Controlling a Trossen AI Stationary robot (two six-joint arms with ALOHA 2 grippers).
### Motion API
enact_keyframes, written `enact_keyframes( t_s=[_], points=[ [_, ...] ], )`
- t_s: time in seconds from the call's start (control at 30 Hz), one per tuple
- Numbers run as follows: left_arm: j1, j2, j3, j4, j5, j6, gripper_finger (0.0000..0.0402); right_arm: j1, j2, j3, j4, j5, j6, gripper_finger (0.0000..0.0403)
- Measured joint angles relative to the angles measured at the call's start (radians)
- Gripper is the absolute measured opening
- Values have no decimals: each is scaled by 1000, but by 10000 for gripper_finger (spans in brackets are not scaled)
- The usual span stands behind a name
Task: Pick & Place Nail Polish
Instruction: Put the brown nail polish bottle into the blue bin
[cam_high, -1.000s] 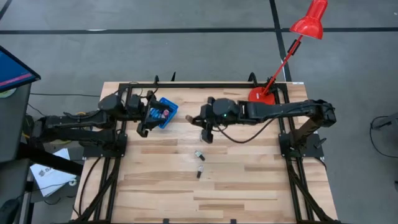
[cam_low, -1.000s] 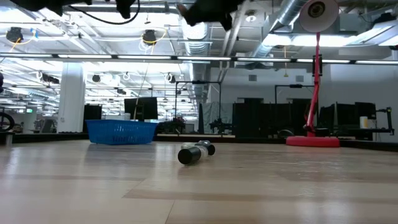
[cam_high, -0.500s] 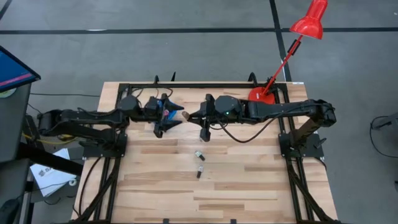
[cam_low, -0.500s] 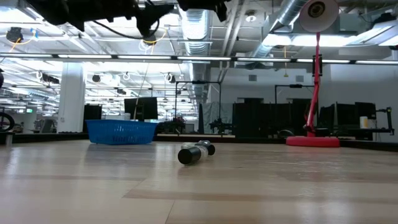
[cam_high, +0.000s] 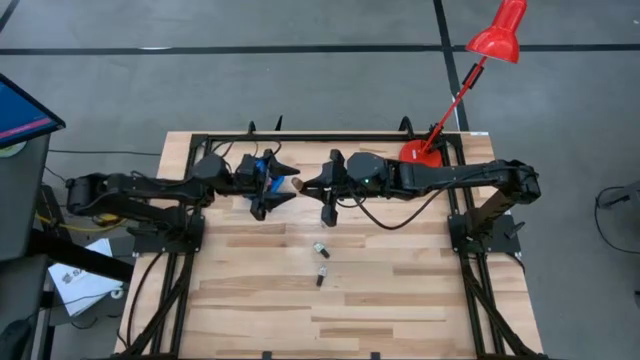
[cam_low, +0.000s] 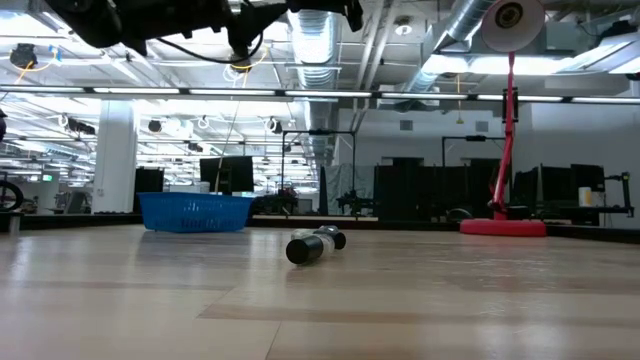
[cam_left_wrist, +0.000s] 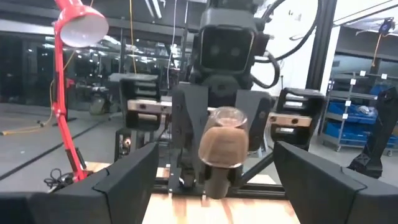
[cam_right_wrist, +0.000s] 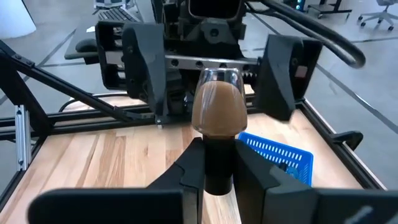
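Our right gripper (cam_right_wrist: 211, 177) holds a brown nail polish bottle (cam_right_wrist: 216, 118) by its dark cap, raised above the table near the blue bin (cam_right_wrist: 277, 154). Our left gripper (cam_high: 275, 185) has edged slightly closer since half a second ago, its fingers (cam_right_wrist: 142, 62) spread wide on either side of the bottle. Two more bottles (cam_high: 321, 249) lie mid-table.

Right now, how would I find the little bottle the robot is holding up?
Find the blue bin at the table's back. Beside it, the right gripper holds a brown nail polish bottle in the air, facing the open left gripper. The other two bottles lie on the table.
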Motion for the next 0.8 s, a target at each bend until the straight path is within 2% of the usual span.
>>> enact_keyframes(
  t_s=[0.17, 0.57, 0.8],
  points=[
    [0, 19, 1, 80, 0, -22, 310, 1, 0, 0, -1, 0, -2, 45],
    [0, 21, 10, 81, 3, -26, 310, 2, 0, 0, 9, -1, -1, 46],
    [0, 21, 10, 82, 24, -26, 277, 3, 0, 0, 32, -3, -1, 46]
  ],
)
